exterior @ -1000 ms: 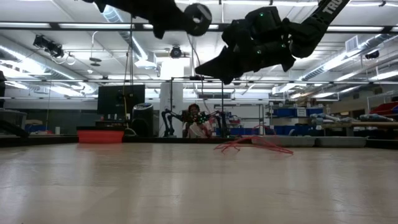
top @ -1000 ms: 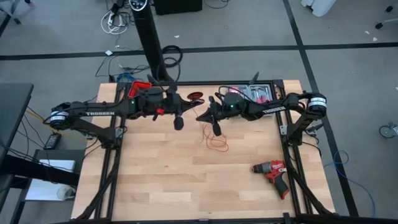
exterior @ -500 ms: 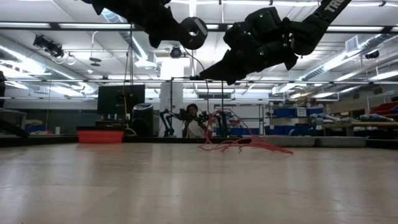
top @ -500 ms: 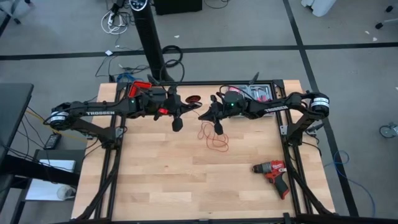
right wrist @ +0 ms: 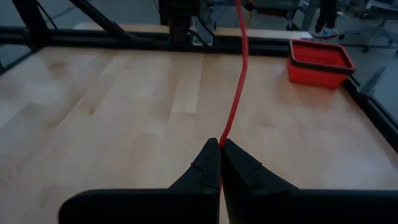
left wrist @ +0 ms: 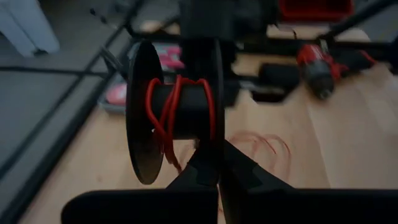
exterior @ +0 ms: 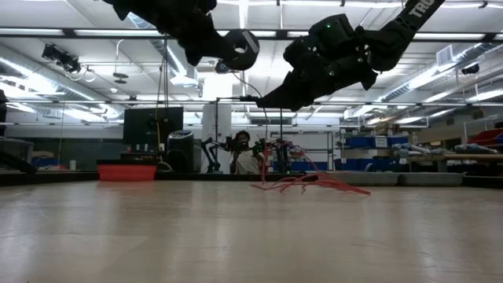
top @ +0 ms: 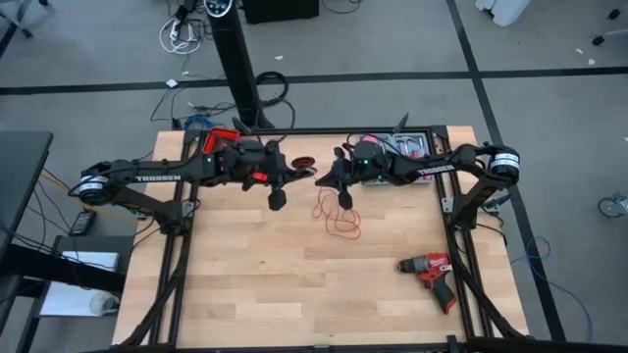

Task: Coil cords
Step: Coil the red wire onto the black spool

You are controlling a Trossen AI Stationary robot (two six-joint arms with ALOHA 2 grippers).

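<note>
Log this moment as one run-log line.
left gripper: shut on black spool | right gripper: shut on red cord | loose cord on table

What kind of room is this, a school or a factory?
Probably a robotics lab or workshop. Two robot arms work over a wooden table, a power drill lies on it, and behind are shelves with blue bins, a monitor and ceiling strip lights.
</note>
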